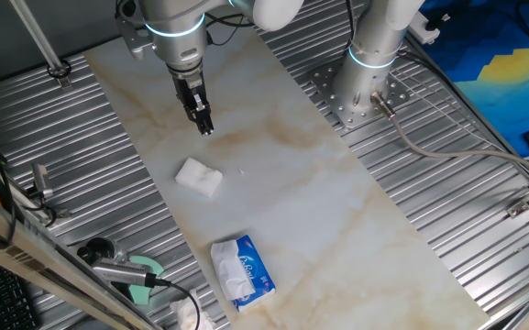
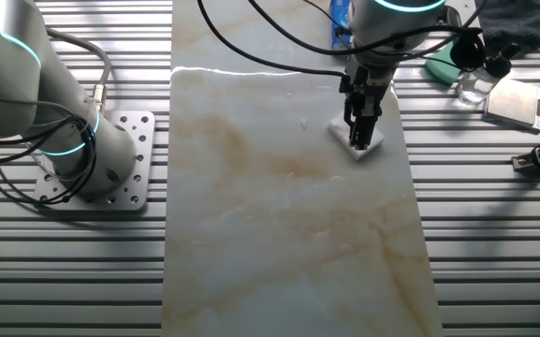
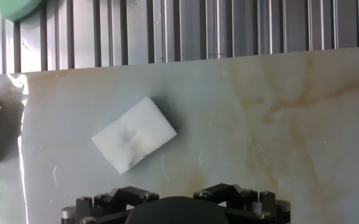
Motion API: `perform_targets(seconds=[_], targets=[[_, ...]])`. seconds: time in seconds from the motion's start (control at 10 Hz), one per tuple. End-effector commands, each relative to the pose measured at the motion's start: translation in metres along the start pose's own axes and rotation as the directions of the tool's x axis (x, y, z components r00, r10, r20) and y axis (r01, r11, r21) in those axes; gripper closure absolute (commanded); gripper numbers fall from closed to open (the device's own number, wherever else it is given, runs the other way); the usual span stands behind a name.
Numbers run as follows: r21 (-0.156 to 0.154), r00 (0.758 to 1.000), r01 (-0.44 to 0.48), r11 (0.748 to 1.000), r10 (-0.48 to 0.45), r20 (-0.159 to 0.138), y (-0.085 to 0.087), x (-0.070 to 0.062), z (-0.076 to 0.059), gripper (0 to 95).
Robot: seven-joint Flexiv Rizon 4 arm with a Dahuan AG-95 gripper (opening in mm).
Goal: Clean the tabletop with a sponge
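Scene: I am 1 robot arm above a long white marble-look tabletop [image 1: 337, 202] with faint tan veins, set between ribbed grey metal surfaces [image 1: 447, 229].
My pincer: my gripper [image 1: 205, 126] hangs in the air above the slab, holding nothing. The 2 fingers look close together in one fixed view, but they are spread open; the hand view shows only the mount, not the tips.
Sponge: a small white sponge [image 1: 198, 177] lies flat on the slab, apart from my fingers, turned at an angle to the slab's edges. In the hand view the sponge [image 3: 134, 133] has a faint dent and a tan mark in its middle.
Nearby: a blue-and-white tissue pack [image 1: 242, 269] lies further along the slab, well apart from the sponge.
Handling, my judgement: light, soft, squashy, not fragile and not slippery. A hard squeeze will buckle it.
Where to take hold, my judgement: across the 2 long sides, near the middle, fingers turned to match its angle.
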State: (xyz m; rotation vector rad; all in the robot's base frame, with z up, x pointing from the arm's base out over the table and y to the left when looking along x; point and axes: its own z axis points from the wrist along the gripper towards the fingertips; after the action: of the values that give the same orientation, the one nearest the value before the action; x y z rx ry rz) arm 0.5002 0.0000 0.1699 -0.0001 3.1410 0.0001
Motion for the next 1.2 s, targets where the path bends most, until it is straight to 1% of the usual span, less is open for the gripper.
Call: perform_targets(seconds=[0.1,0.2,0.5,0.7,1.2], targets=[[-0.323,0.999,-0.017,0.946,0.000,-0.051,0.0000,0.0002,-0.0001,95.0],[-0.299,0.999,-0.011,0.954,-0.005,-0.053,0.0001,0.0002,-0.0001,95.0],[-0.298,0.998,-0.017,0.955,0.000,-0.055,0.0001,0.0002,-0.0002,95.0],[-0.280,0.999,-0.010,0.960,-0.005,-0.053,0.0001,0.0002,-0.0002,95.0],[-0.258,0.999,-0.005,0.966,-0.008,-0.053,0.0001,0.0002,-0.0002,95.0]])
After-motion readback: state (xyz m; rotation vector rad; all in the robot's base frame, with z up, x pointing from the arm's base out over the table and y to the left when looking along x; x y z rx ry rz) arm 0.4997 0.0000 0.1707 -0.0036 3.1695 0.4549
